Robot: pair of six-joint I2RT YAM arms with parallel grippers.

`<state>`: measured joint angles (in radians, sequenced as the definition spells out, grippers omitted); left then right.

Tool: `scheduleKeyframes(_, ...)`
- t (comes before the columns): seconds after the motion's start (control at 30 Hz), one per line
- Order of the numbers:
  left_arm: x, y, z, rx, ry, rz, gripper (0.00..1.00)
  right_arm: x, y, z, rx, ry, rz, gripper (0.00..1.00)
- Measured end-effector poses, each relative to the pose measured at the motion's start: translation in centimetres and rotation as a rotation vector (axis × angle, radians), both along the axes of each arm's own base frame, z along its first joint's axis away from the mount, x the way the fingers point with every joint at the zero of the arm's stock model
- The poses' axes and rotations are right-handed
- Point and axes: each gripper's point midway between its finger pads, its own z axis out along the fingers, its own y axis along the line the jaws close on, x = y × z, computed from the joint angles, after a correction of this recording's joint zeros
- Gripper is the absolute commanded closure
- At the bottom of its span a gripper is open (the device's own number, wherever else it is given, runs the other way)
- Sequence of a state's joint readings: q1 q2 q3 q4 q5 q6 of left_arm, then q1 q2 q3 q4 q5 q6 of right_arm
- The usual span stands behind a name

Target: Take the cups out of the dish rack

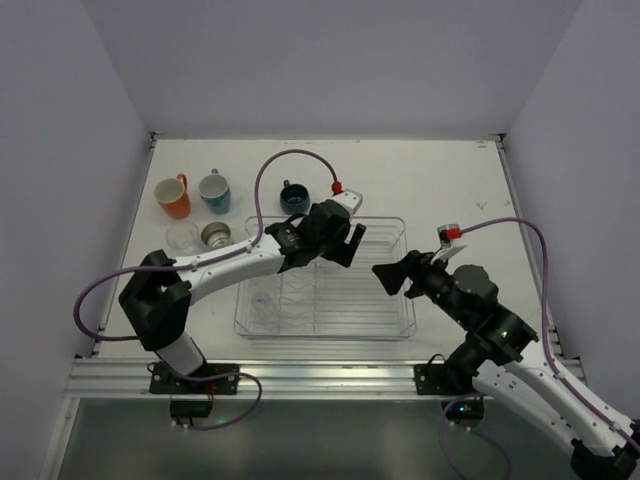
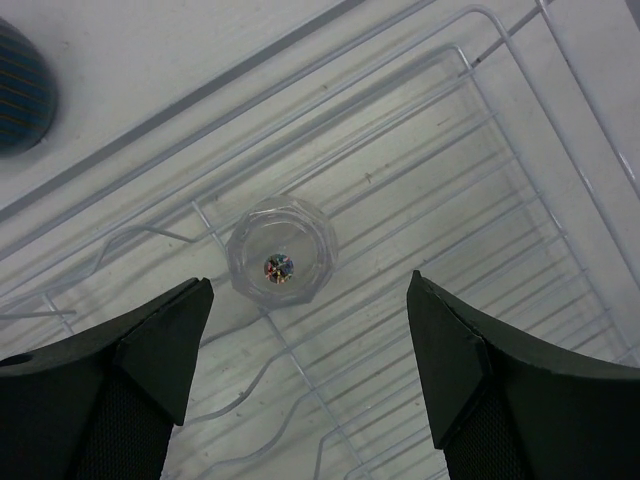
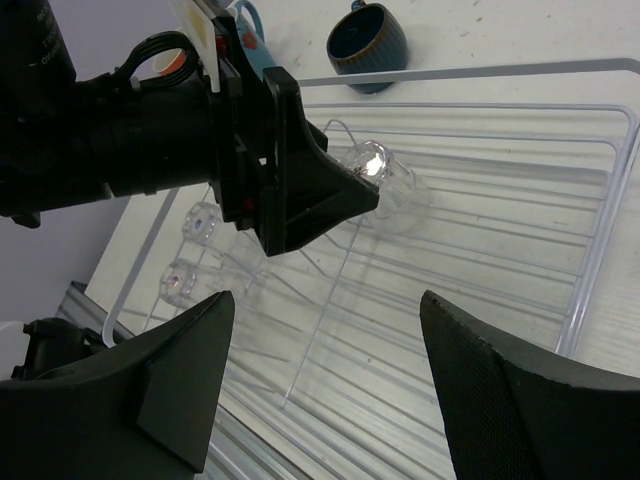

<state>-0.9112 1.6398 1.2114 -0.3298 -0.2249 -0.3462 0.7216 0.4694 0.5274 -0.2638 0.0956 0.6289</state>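
Note:
The clear dish rack [image 1: 409, 318] lies mid-table. A clear tumbler [image 2: 281, 263] stands upside down in its far part, just ahead of my open, empty left gripper [image 2: 310, 300], which hovers above it [image 1: 350, 243]. The right wrist view shows that tumbler [image 3: 388, 182] beside the left gripper's fingers [image 3: 320, 195], and two more clear tumblers [image 3: 203, 222] [image 3: 180, 281] at the rack's left end. My right gripper [image 1: 390, 277] is open and empty over the rack's right part [image 3: 325, 310]. The orange mug [image 1: 174, 196], light blue mug [image 1: 214, 191], dark blue cup [image 1: 294, 197], tan cup [image 1: 215, 235] and a clear tumbler [image 1: 182, 236] stand on the table.
White walls enclose the table on three sides. An aluminium rail [image 1: 300, 378] runs along the near edge. The left arm's purple cable [image 1: 268, 170] loops over the table behind the rack.

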Motion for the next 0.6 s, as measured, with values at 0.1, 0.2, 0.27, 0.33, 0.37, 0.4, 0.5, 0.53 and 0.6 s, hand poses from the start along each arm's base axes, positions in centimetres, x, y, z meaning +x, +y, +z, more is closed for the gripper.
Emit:
scheduleKeyframes(0.1, 0.7, 0.0, -0.3, 0.024, -0.016, 0.012, 0.15, 0.0, 0.0, -0.3, -0.004, 0.004, 0.0, 0.23)
scheduleKeyframes(0.2, 1.2, -0.1, -0.9, 0.049, -0.025, 0.017, 0.15, 0.0, 0.0, -0.4, -0.006, 0.007, 0.0, 0.23)
scheduleKeyframes(0.27, 1.4, -0.1, -1.7, 0.068, -0.021, 0.02, 0.16, 0.0, 0.0, -0.4, -0.006, 0.007, 0.0, 0.23)
scheduleKeyframes(0.33, 1.6, 0.0, -2.4, 0.088, -0.017, 0.025, 0.16, -0.1, 0.0, -0.4, -0.007, 0.008, 0.0, 0.23)
scheduleKeyframes(0.37, 1.6, 0.1, -2.9, 0.1, -0.014, 0.026, 0.17, -0.1, 0.0, -0.4, -0.007, 0.008, 0.0, 0.23)
scheduleKeyframes(0.4, 1.7, 0.2, -3.2, 0.111, -0.012, 0.029, 0.18, -0.1, 0.0, -0.4, -0.007, 0.008, 0.0, 0.23)
scheduleKeyframes(0.5, 1.9, 0.5, -4.0, 0.14, -0.014, 0.036, 0.27, -0.1, -0.1, -0.4, -0.008, 0.008, 0.0, 0.23)
scheduleKeyframes(0.53, 2.0, 0.5, -4.1, 0.145, -0.016, 0.04, 0.3, -0.1, -0.1, -0.4, -0.008, 0.008, 0.0, 0.23)
scheduleKeyframes(0.6, 2.2, 0.5, -4.2, 0.154, -0.021, 0.039, 0.48, -0.1, -0.1, -0.4, -0.008, 0.008, 0.0, 0.23)
